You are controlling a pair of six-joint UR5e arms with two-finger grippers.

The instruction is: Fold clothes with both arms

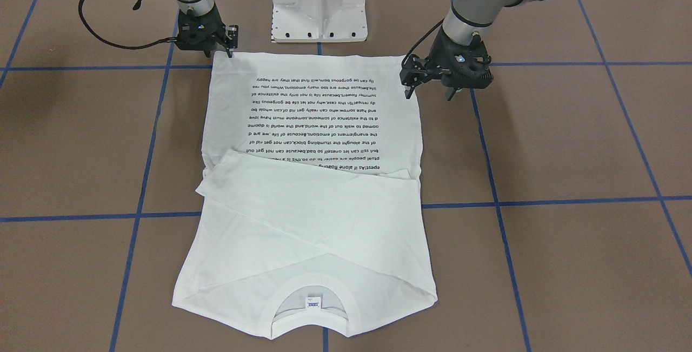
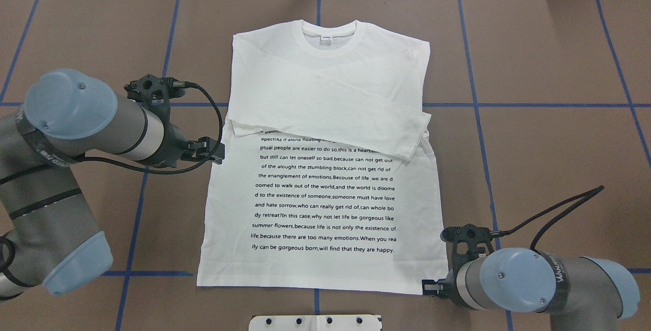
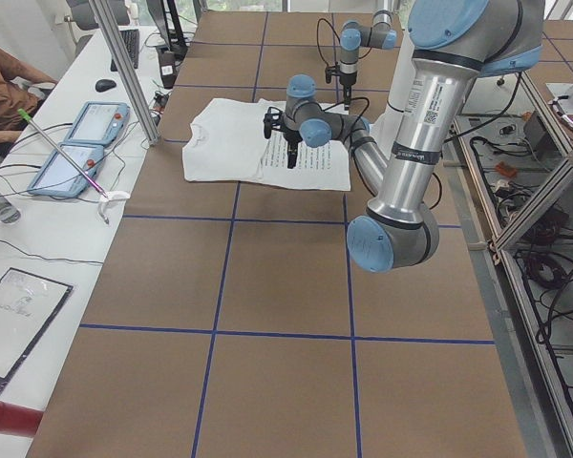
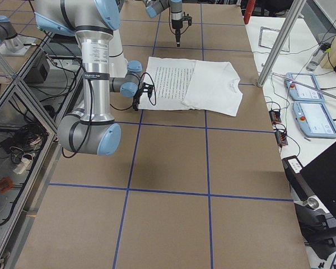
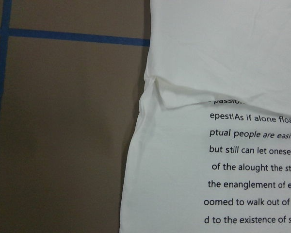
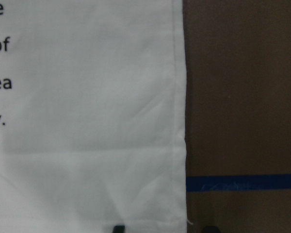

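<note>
A brown table (image 2: pixel 549 143) ruled with blue tape lines (image 2: pixel 508 104) is covered at its middle by the white T-shirt (image 2: pixel 229 249), which is laid flat, print up, with the sleeves folded across the chest. A white pedestal base (image 1: pixel 320 0) is seen beyond the hem. The printed text (image 2: pixel 325 196) can be read, ending "will find that they are happy." The left gripper (image 1: pixel 430 93) is held spread by the shirt's side edge. The right gripper (image 1: pixel 220 52) is parted astride the hem corner. The neck label (image 2: pixel 325 39) is too small to be read.

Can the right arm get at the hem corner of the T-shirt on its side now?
Probably yes. The right gripper is right at that hem corner of the T-shirt, open across its side edge, with nothing between.
</note>
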